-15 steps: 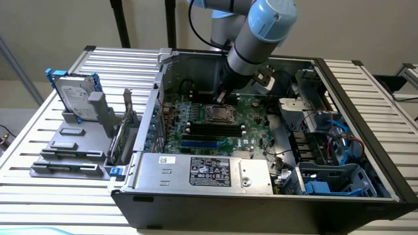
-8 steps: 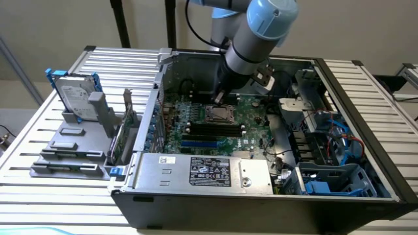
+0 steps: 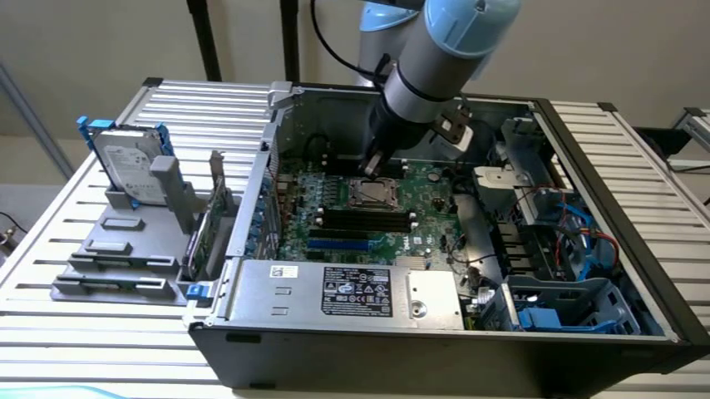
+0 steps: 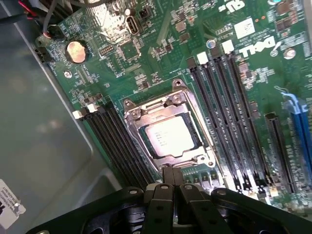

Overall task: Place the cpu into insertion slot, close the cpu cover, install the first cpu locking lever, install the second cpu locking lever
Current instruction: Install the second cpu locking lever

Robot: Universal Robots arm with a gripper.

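The cpu (image 4: 168,136), a pale tan-silver square, lies flat in the insertion slot (image 4: 208,160) on the green motherboard. The silvery cpu cover (image 4: 155,105) is down over it, and the chip shows through the cover's window. Whether the locking levers along the cover's edges are latched I cannot tell. My gripper (image 4: 171,176) is shut with nothing between its dark fingers, and its tip hovers right at one edge of the socket. In the exterior view the gripper (image 3: 375,165) hangs just above the far side of the socket (image 3: 374,193), inside the open computer case.
Long black memory slots (image 4: 229,122) flank the socket on both sides, with a blue slot (image 4: 300,122) beyond. A grey labelled power-supply box (image 3: 344,291) fills the case's near side. Cables and drive bays (image 3: 554,241) crowd the exterior view's right. A hard drive (image 3: 125,162) stands in a grey rack outside the case.
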